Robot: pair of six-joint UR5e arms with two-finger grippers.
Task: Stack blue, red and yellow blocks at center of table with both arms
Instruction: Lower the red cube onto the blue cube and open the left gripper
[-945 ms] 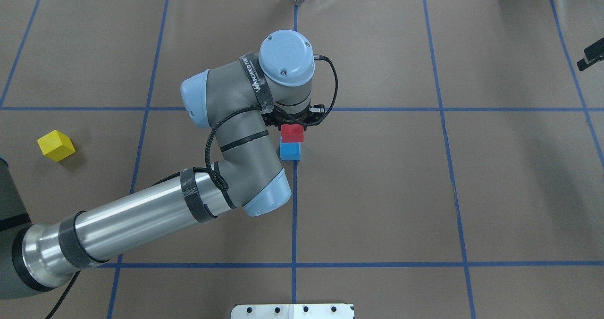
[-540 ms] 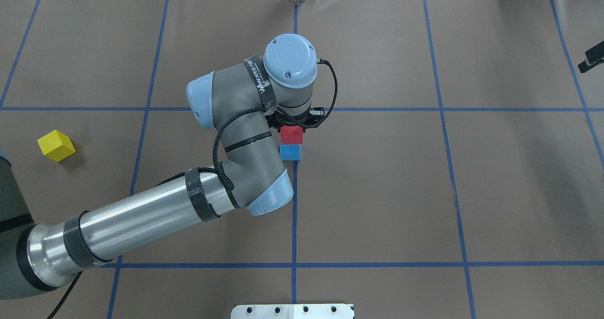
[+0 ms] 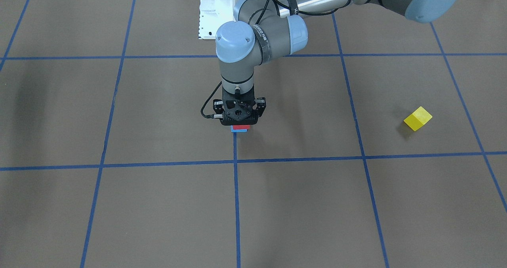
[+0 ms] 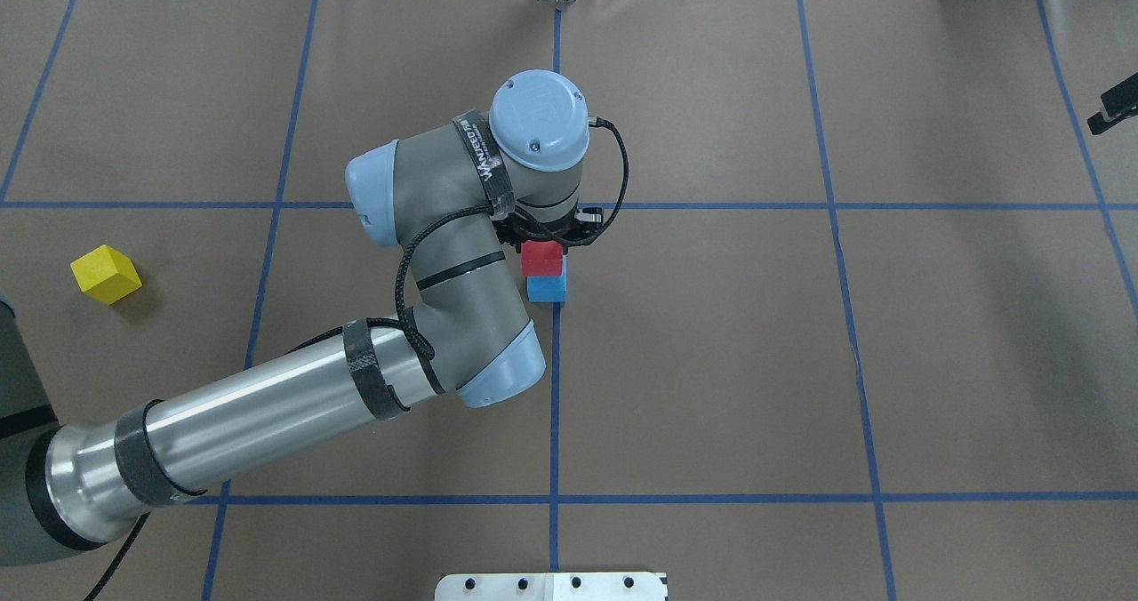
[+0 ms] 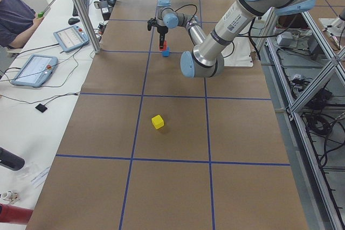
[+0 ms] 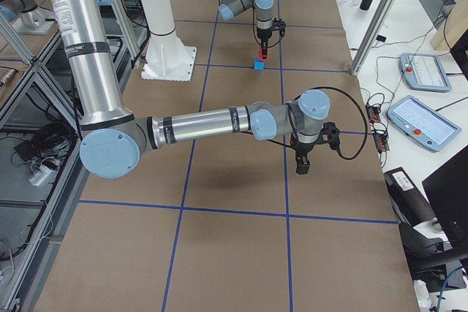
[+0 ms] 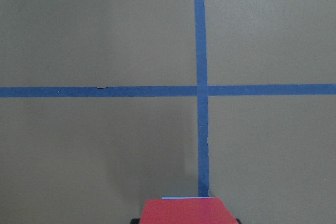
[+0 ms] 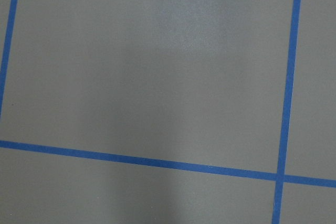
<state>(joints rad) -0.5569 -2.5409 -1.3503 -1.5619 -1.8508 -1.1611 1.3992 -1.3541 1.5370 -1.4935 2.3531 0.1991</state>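
Front-facing view: the left gripper [image 3: 240, 123] points straight down at the centre of the table [image 3: 119, 208], directly over the red block [image 3: 240, 127]. Only a strip of red and a sliver of the blue block [image 3: 239, 131] show beneath it. The yellow block [image 3: 418, 118] lies well apart, on the robot's left side.

Overhead view: red sits on blue, edges roughly flush. The fingers are hidden under the wrist. The right gripper [image 4: 1117, 107] is cut off at the frame edge, so whether it is released or clenched cannot be told.

Left side view: yellow stands alone, and the left arm is judged the nearer one.

Right side view: the right gripper hangs over bare table, well apart from every block.

Left wrist view: dark finger tips flank the red block's lower corners and are judged clamped on it
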